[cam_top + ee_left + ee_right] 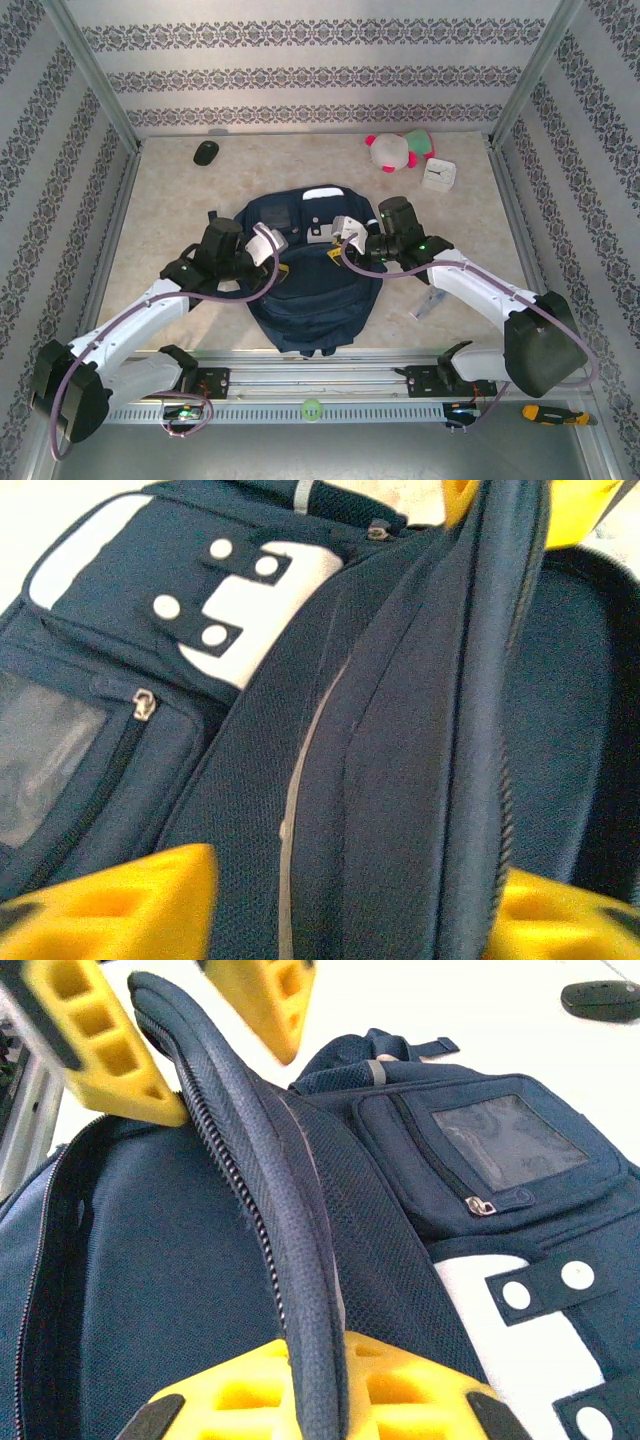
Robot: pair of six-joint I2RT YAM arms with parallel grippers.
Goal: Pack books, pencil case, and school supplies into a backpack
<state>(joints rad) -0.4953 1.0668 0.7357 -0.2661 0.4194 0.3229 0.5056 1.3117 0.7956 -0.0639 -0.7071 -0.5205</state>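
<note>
Two grips should open the backpack (310, 300): your right fingers (400, 1390) clamp its zipper rim (250, 1190), your left fingers (110, 900) straddle it apart, so close them and spread.

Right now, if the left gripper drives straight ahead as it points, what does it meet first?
The backpack's raised zipper edge, running between the left gripper's open fingers; just beyond, probably the right gripper, depth unclear.
</note>
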